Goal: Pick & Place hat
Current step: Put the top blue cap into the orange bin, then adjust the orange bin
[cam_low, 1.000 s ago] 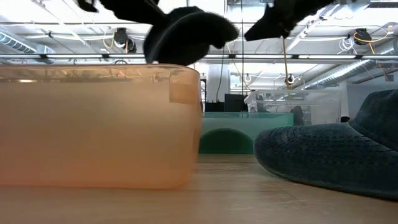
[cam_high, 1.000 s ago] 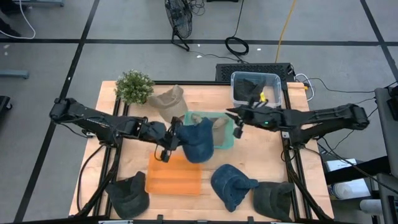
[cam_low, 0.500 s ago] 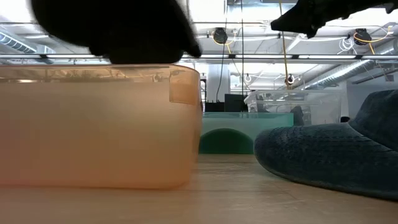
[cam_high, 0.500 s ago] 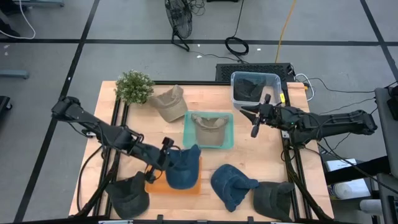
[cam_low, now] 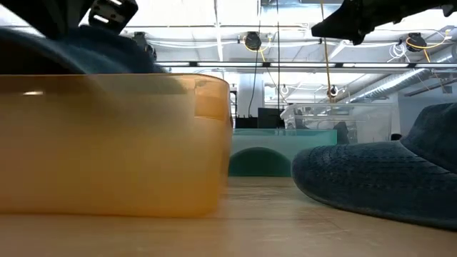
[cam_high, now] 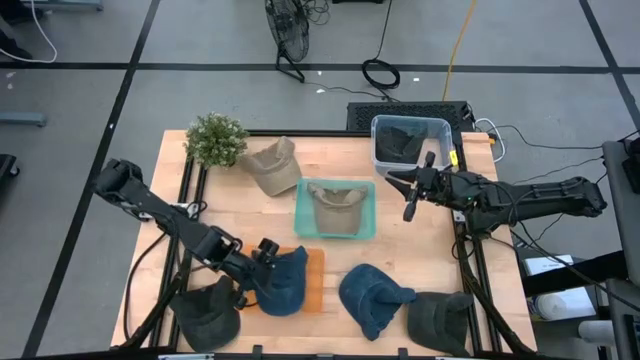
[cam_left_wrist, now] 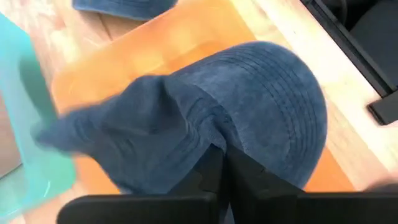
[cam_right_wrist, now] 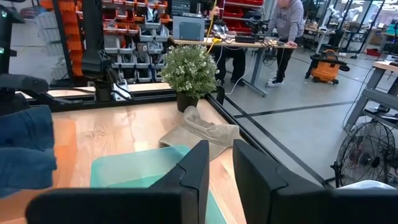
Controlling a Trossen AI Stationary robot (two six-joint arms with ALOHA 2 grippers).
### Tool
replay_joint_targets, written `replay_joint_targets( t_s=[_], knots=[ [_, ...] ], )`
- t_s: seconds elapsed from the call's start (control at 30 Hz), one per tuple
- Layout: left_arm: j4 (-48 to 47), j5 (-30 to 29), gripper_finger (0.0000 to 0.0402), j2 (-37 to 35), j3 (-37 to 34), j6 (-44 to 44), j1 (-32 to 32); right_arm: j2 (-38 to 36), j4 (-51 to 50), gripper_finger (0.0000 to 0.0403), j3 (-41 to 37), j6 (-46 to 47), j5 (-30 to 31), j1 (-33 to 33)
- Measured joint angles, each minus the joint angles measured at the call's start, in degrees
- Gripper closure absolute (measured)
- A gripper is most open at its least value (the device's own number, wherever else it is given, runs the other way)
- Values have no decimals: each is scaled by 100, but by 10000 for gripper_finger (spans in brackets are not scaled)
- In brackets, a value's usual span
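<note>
Left gripper (cam_high: pixel 262 256) clamped on blue corduroy bucket hat (cam_high: pixel 283 280), hat held over shallow orange plastic tray (cam_high: pixel 313 281) at table's front, right gripper (cam_high: pixel 408 196) with fingers slightly apart, empty, above wooden table (cam_high: pixel 400 235) beside teal tray (cam_high: pixel 304 205)

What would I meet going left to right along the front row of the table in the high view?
Dark hat → left gripper, shut on the blue hat, over the orange bin → second blue hat → dark hat at the right corner.
</note>
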Motion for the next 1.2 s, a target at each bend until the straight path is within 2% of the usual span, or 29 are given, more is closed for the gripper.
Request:
replay_joint_targets(
  t_s=[0.13,0.33,0.63,1.03,1.2],
  knots=[
    [11,-3,380,178,0,127,-33,54,-3,344,0,38,-2,0],
    [-72,1,395,394,0,152,28,188,2,344,0,52,-3,0],
    [-123,-137,336,635,0,52,200,219,-1,344,2,151,-4,0],
    [-424,-138,282,630,0,-1127,314,221,-4,344,2,151,-4,0],
    [-567,402,248,630,0,-1676,314,221,-24,344,2,144,-5,0]
  ],
)
